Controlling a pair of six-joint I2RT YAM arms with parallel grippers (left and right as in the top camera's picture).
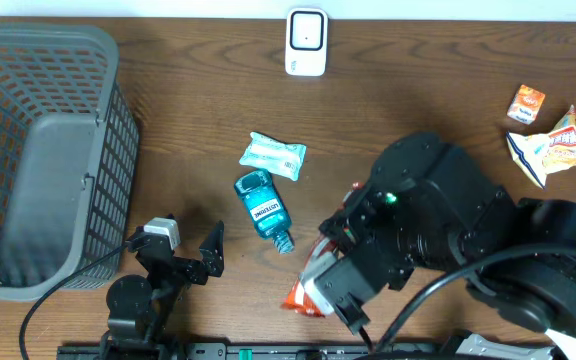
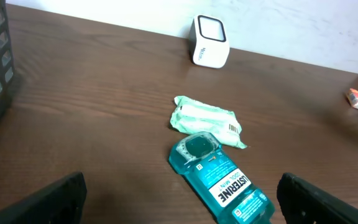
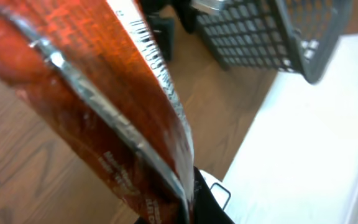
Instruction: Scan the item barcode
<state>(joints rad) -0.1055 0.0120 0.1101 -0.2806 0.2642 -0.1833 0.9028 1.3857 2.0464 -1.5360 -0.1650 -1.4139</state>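
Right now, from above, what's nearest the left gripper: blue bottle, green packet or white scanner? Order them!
1. Blue bottle, ahead and right of the left gripper.
2. Green packet, just beyond the bottle.
3. White scanner, at the far edge.

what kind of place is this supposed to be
Likely a mock shop checkout set up on a wooden table: a white barcode scanner at the back edge, a grey shopping basket, and packaged goods such as a mouthwash bottle and a red packet.
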